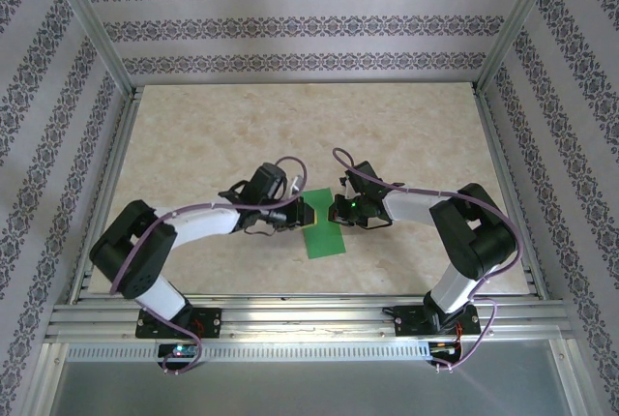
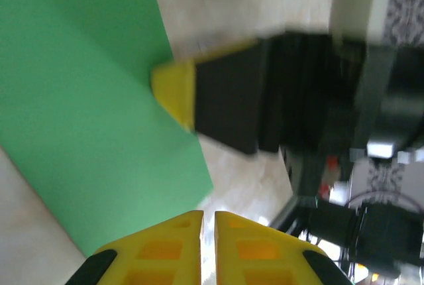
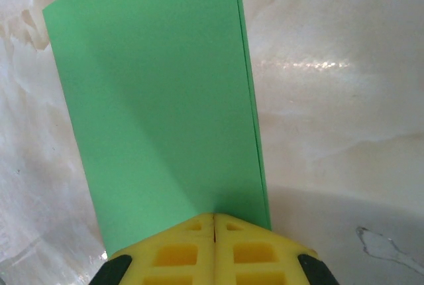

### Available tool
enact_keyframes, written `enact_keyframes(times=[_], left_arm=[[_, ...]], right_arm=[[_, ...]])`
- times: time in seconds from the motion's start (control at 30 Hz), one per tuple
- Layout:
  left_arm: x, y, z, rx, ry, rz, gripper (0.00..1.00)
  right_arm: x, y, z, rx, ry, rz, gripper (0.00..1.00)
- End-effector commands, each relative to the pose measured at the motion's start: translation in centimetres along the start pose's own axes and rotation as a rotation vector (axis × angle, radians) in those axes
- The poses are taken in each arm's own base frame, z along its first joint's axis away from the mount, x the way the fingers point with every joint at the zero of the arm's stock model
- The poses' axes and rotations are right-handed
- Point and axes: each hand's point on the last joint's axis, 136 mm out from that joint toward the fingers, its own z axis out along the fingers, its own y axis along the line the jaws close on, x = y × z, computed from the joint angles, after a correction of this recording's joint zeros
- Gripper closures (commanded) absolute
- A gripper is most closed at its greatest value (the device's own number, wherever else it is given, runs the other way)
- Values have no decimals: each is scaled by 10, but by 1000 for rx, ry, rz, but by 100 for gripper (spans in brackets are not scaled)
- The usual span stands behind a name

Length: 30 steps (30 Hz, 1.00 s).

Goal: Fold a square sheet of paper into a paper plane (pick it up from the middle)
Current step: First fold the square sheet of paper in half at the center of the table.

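**Item 1 – right claw** (image 3: 213,217). Yellow fingers pressed together, no gap at the tips. The tips sit on the paper near its right long edge, and the green runs on beneath them. Whether anything is pinched between them cannot be told.

**Item 2 – left claw** (image 2: 209,215). Yellow fingers all but together, with a thin slit between them and nothing in it. It is clear of the paper, whose nearest corner lies just ahead and left of the tips.

**Item 3 – square sheet of paper** (image 3: 159,99). Bright green, its outline a long rectangle, with a doubled layer showing along the edge to the right of the right claw. It lies on the table (image 3: 331,99) and stretches straight ahead from the right claw's tips. From above it lies between the two claws – left claw at one long side, right claw at the other.

**Item 4 – table.** Pale marbled surface, bare on both sides of the sheet.
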Motion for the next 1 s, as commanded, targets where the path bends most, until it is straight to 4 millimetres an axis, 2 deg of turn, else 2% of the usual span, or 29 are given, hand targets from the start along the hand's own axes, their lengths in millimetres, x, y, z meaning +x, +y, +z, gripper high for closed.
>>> enact_keyframes(times=[0.0, 0.1, 0.23, 0.47, 0.53, 0.67, 0.87, 0.97], left_arm=[[-18, 13, 7, -1, 4, -9, 88], [-28, 20, 14, -2, 4, -22, 88], [-27, 33, 25, -13, 23, -40, 88], [-8, 77, 31, -113, 50, -86, 88], [-3, 84, 30, -120, 59, -96, 88], [-6, 76, 25, -115, 55, -78, 88], [-31, 42, 15, -75, 16, -23, 87], [-43, 34, 17, -71, 9, -5, 87]], right_arm=[[39, -54, 5, 186, 112, 89, 100], [40, -54, 5, 186, 114, 90, 100], [41, -55, 6, 187, 115, 91, 100], [43, -57, 6, 189, 119, 93, 100], [43, -57, 6, 188, 117, 92, 100], [41, -53, 6, 178, 115, 94, 100], [34, -40, 3, 140, 94, 91, 100], [28, -30, 0, 109, 74, 88, 100]])
